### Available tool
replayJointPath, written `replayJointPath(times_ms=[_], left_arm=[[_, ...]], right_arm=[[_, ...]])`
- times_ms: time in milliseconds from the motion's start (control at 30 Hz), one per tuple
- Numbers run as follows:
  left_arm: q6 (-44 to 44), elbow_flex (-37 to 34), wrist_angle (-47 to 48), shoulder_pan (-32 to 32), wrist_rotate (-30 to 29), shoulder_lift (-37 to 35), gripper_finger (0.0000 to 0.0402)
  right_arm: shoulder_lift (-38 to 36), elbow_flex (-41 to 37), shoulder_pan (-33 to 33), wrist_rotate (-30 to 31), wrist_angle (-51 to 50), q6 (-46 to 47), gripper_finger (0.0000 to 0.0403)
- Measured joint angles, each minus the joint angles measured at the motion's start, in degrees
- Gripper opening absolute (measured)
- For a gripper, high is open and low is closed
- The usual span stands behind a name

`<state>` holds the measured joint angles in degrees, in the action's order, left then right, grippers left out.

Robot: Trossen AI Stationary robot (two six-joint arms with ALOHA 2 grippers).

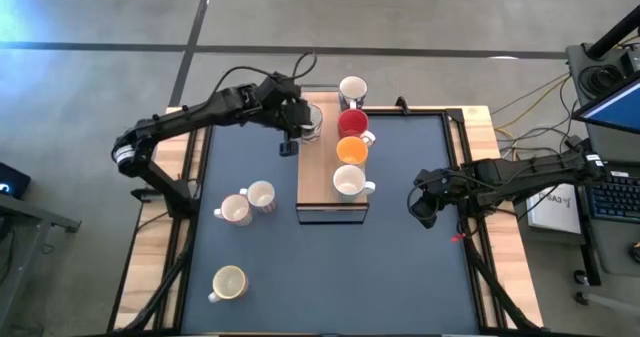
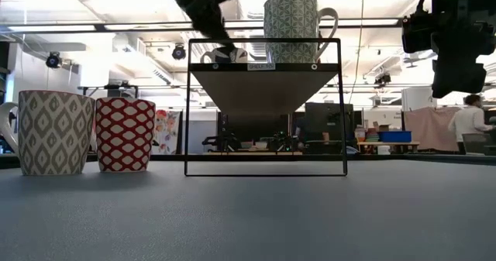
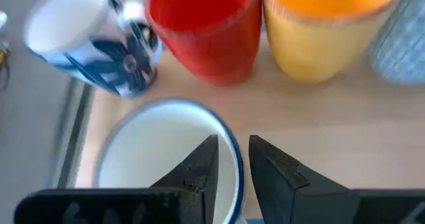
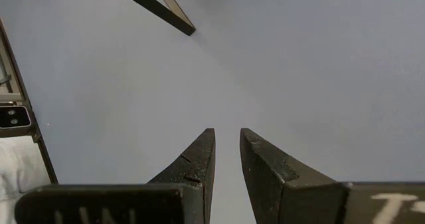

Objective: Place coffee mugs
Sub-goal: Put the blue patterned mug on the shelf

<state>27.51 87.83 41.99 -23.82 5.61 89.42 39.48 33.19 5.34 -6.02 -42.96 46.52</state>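
Note:
A raised wooden shelf (image 1: 318, 192) stands mid-table. Along its right side stand several mugs in a row: a white patterned one (image 1: 352, 90), a red one (image 1: 352, 123), an orange one (image 1: 351, 149) and a white one (image 1: 348, 182). My left gripper (image 1: 298, 127) is over the shelf's far left part, shut on a white blue-rimmed mug (image 3: 159, 167). Three more mugs stand on the table at the left: two together (image 1: 233, 209) (image 1: 261, 195) and one nearer (image 1: 229, 283). My right gripper (image 1: 425, 209) hovers slightly open over the bare mat, right of the shelf. My left gripper pinches the white mug's rim (image 3: 234, 159), one finger (image 3: 199, 167) inside the cup and the other (image 3: 275, 171) outside. The fingers come from above, pointing down. The mug stays upright over the shelf top; its base is hidden.
In the low view two patterned mugs, grey-white (image 2: 50, 133) and red-white (image 2: 124, 135), stand at the left, and the shelf's black wire frame (image 2: 263, 106) rises in the middle. The blue mat (image 1: 420, 267) lies bare on the near right. Wooden table edges flank the mat.

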Motion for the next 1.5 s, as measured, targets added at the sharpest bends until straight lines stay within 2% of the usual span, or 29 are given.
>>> replayJointPath(times_ms=[200,367,533,667,867,1000,1133,1267,1500], left_arm=[[-5.8,4.4,4.9,0.8,-0.1,-0.2,0.0067],[-10.5,4.2,9.1,1.2,-2.1,-2.3,0.0081],[-13.8,3.1,10.9,2.9,-7.9,-4.8,0.0115],[-20.2,1.8,11.9,3.9,-12.7,-5.4,0.0135],[-29.3,-4.4,8.5,3.9,-18.9,-5.3,0.0149],[-31.3,-8.7,2.7,3.9,-22.6,-6.4,0.0151],[-31.7,-11.9,-2.0,3.9,-23.3,-7.0,0.0151],[-29.8,-13.7,-5.2,3.9,-23.1,-7.0,0.0135],[-29.4,-14.1,-7.0,2.9,-22.9,-7.0,0.0052]], right_arm=[[0.0,0.0,0.0,0.0,0.0,0.0,0.0061],[0.0,0.0,0.0,0.0,0.0,0.0,0.0061],[0.0,0.0,0.0,0.0,0.0,0.0,0.0061],[0.0,0.0,0.0,0.0,0.0,0.0,0.0061],[0.0,0.0,0.0,0.0,0.0,0.0,0.0061],[0.0,0.0,0.0,0.0,0.0,0.0,0.0061],[0.0,0.0,0.0,0.0,0.0,0.0,0.0061],[0.0,0.0,0.0,0.0,0.0,0.0,0.0061],[0.0,0.0,0.0,0.0,0.0,0.0,0.0061]])
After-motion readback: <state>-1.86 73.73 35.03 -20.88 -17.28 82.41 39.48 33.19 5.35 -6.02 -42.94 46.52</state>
